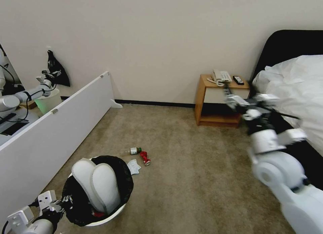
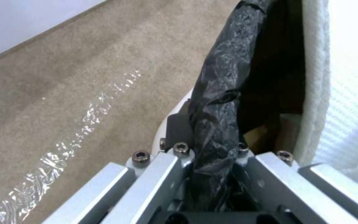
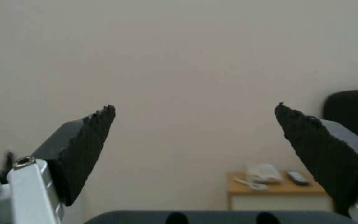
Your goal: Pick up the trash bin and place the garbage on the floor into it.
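Bin held at lower left of your frame.
Your left end effector (image 2: 212, 161) clamps the trash bin (image 1: 84, 213) rim; right end effector (image 3: 193, 137), mid-right, gapes empty.

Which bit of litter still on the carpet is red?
The crushed can, lying right of the white mask and below the clear bottle, a little way beyond the trash bin.

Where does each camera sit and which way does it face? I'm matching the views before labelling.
Head: high, looking down at floor, trash bin, nightstand; both arms show.
Left wrist: on the left gripper, clamped on the bin's bag-lined rim.
Right wrist: on the open right gripper, raised, facing the wall.
Shared: bin in head and left wrist views; nightstand in head and right wrist views.
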Controlling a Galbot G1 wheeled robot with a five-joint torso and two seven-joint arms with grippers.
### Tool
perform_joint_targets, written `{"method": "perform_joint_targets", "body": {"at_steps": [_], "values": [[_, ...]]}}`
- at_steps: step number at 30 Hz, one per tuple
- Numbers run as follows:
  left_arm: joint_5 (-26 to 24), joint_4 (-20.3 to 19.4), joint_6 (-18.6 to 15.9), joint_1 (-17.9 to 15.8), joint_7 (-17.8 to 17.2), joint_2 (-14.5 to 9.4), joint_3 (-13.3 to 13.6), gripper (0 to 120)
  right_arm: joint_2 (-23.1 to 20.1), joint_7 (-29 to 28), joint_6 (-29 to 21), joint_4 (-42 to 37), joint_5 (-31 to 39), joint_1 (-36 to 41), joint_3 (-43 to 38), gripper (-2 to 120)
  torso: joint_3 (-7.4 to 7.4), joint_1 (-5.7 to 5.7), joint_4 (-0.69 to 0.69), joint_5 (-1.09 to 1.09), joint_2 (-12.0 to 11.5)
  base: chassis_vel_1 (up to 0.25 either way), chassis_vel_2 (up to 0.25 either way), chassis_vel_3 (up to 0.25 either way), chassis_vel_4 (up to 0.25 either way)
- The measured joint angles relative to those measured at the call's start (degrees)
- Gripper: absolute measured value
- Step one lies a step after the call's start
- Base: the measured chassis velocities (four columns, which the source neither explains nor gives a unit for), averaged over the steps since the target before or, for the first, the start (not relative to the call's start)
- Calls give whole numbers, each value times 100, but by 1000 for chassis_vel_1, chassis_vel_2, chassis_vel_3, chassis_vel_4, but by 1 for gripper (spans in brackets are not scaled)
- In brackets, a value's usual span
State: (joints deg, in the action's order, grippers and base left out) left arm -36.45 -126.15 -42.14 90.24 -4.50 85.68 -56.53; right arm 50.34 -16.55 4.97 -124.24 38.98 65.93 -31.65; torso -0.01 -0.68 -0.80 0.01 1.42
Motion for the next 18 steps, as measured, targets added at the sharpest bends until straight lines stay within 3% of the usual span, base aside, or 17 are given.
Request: {"method": "perform_joint_targets", "body": {"at_steps": [9, 18], "values": [[275, -181, 8, 186, 105, 176, 9, 2, 544, -82, 59, -308, -1221, 1280, -291, 95, 0, 0, 1, -1, -1, 0, 0, 0, 0], [337, -311, 43, 328, 126, 290, -11, 2, 897, 44, 376, -195, -1675, 1691, -341, 98, 0, 0, 1, -1, -1, 0, 0, 0, 0]]}}
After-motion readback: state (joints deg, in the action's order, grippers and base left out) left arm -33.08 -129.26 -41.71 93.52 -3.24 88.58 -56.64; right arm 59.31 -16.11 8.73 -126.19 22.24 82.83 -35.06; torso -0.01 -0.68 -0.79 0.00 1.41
